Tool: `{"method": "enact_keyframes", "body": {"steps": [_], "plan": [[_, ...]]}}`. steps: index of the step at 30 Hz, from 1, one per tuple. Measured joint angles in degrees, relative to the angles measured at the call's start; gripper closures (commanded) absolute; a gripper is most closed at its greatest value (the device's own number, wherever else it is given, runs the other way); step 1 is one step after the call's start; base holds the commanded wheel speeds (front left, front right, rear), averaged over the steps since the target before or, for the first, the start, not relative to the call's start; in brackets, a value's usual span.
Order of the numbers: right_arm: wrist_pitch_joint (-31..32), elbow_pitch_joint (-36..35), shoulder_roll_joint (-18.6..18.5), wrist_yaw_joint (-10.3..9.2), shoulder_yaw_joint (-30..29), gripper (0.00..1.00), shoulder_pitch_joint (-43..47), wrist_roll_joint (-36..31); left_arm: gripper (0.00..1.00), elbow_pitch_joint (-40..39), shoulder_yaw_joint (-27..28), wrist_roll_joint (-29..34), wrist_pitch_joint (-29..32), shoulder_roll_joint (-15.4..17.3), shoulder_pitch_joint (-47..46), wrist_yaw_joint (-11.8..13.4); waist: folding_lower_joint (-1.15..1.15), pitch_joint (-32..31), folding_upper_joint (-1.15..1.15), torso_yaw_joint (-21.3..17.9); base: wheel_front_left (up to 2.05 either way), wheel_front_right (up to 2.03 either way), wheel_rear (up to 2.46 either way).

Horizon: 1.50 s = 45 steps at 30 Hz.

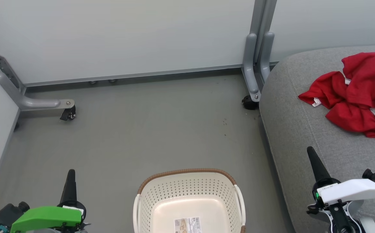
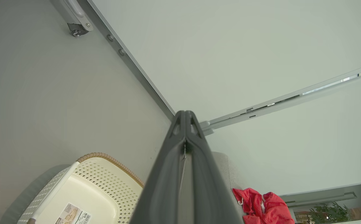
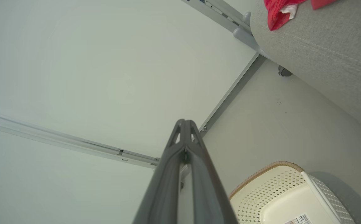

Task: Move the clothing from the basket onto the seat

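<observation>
Both closed, the left end effector (image 1: 71, 171) and right end effector (image 1: 310, 149) point forward; clothing (image 1: 352, 97) on the seat (image 1: 300, 139) stretches sideways.

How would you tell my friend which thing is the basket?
Start at the grey seat on the right, then look left to the grey floor beside it. The basket stands there, at the head view's bottom edge. It is cream plastic dotted with holes, with a brown woven-look rim and a paper label inside, while the red clothing lies on the seat.
</observation>
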Motion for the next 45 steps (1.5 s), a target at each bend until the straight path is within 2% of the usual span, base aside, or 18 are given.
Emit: {"method": "enact_keyframes", "body": {"steps": [45], "plan": [[2.45, 5.27, 0.12, 0.0, -2.66, 1.0, -4.44, 22.27, 1.0, 0.3, 2.49, -21.15, 5.6, -0.38, -4.08, -1.52, 0.0, 0.52, 0.0, 0.61, 0.0, 0.0, 0.0]]}}
